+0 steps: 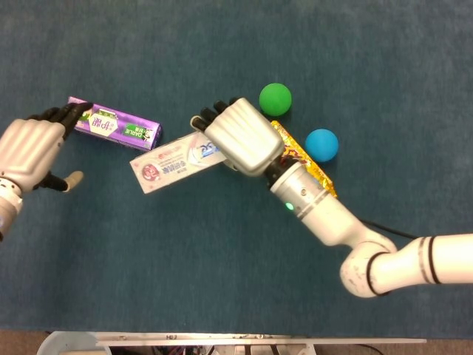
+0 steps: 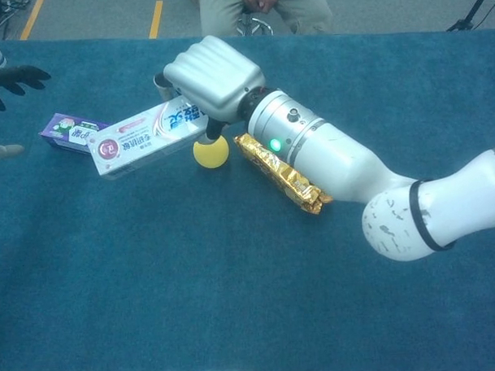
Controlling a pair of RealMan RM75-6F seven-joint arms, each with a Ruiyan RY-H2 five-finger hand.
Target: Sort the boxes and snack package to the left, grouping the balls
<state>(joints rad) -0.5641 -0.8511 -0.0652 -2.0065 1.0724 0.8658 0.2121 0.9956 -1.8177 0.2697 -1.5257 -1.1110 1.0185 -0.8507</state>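
My right hand point(image 1: 240, 137) point(image 2: 215, 77) grips one end of a white toothpaste box point(image 1: 170, 159) point(image 2: 140, 136) and holds it above the blue cloth, its free end pointing left. Right behind that end lies a purple box point(image 1: 118, 127) point(image 2: 66, 127). My left hand point(image 1: 29, 151) is open, its dark fingertips point(image 1: 65, 114) point(image 2: 14, 77) over the purple box's left end. A yellow ball point(image 2: 211, 152) sits under my right hand, hidden in the head view. A gold snack package point(image 2: 280, 174) point(image 1: 303, 159) lies partly beneath my right forearm. Green ball point(image 1: 275, 97) and blue ball point(image 1: 321, 144) sit just beyond it.
A person sits beyond the table's far edge point(image 2: 261, 2). A pale bin point(image 1: 70, 344) stands below the near edge at the left. Blue cloth point(image 1: 185, 259) covers the whole table.
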